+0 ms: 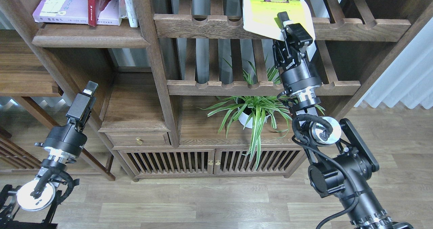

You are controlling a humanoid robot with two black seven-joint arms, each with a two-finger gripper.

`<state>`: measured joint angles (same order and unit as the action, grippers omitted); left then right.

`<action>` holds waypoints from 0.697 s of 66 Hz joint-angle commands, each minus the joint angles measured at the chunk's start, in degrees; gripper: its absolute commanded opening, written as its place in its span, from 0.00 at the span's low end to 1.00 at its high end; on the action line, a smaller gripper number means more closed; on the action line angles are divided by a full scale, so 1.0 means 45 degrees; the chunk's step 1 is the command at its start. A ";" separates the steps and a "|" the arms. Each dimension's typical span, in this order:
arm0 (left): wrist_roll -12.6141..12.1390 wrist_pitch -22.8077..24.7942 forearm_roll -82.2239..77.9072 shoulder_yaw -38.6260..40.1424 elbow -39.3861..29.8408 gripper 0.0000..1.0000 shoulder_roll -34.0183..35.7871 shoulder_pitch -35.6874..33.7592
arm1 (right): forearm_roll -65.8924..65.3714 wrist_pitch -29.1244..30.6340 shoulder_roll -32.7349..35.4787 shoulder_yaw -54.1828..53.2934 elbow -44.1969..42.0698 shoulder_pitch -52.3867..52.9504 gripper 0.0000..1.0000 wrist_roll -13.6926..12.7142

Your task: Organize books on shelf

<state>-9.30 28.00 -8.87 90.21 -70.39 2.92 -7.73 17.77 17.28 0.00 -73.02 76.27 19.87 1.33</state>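
1. The right gripper (286, 26), upper right of center, is clamping its jaws on the lower edge of the yellow-green book (267, 9), which is lying tilted above them.
2. The left gripper (88, 91), lower left, is hanging free; whether its jaws are apart cannot be told.
3. The lavender book (64, 5) is lying flat on the shelf (88, 38), upper left.

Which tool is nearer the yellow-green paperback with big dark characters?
Right. The right tool grips the yellow-green paperback at its lower corner, against the slatted rack; the left tool hangs far off, low at left.
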 commanded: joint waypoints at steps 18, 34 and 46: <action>0.0095 0.0000 0.0309 0.0285 0.0133 0.93 0.0035 0.0039 | 0.0173 0.1295 0.0000 0.0192 0.2229 -0.2030 0.05 -0.0002; 0.0095 0.0000 0.0837 0.0265 0.0407 0.93 0.0016 0.0059 | 0.0153 0.2369 0.0000 0.1012 0.3793 -0.4102 0.05 -0.0021; 0.0133 0.0000 0.1560 0.0207 0.0564 0.93 -0.0042 0.0078 | 0.0036 0.2381 0.0058 0.1911 0.4008 -0.5743 0.05 -0.0041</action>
<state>-8.79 28.00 -4.14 91.41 -68.03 3.00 -7.45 18.26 27.98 0.01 -66.74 93.95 -2.18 1.24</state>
